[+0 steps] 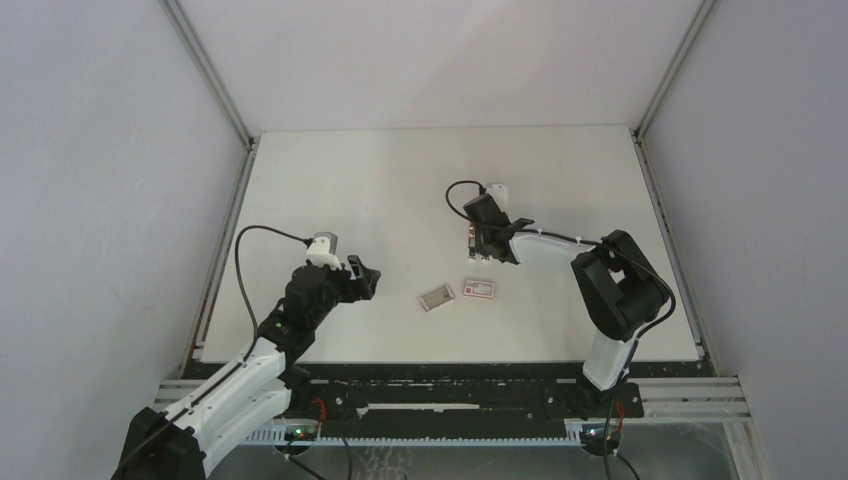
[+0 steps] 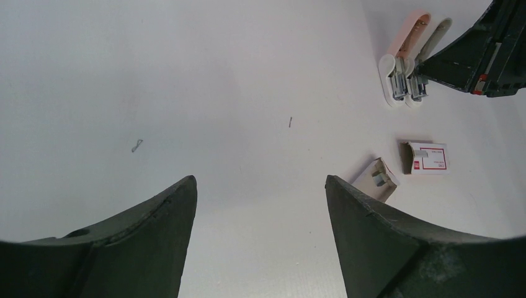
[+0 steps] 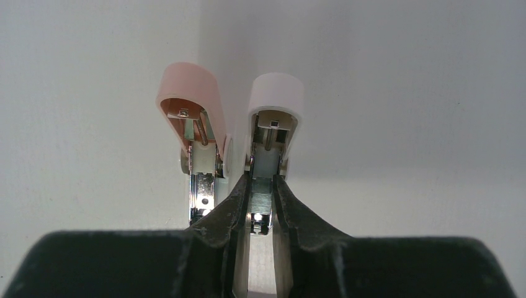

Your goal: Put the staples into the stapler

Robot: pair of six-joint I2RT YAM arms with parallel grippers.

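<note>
Two mini staplers lie open side by side, a pink one (image 3: 186, 99) and a white one (image 3: 276, 102); they also show in the left wrist view (image 2: 402, 77). My right gripper (image 3: 262, 180) (image 1: 478, 243) is shut on a ribbed silvery strip of staples (image 3: 261, 202) that sits in the white stapler's metal channel. The pink-red carton sleeve (image 2: 428, 158) (image 1: 480, 289) and its slide-out tray (image 2: 377, 180) (image 1: 436, 296) lie apart on the table, with a small grey strip in the tray. My left gripper (image 2: 260, 180) (image 1: 366, 278) is open and empty, left of the tray.
Two loose bent staples (image 2: 136, 146) (image 2: 289, 122) lie on the white table (image 1: 330, 180). Grey walls close in the table at the back and both sides. The right arm (image 2: 484, 56) reaches over the staplers.
</note>
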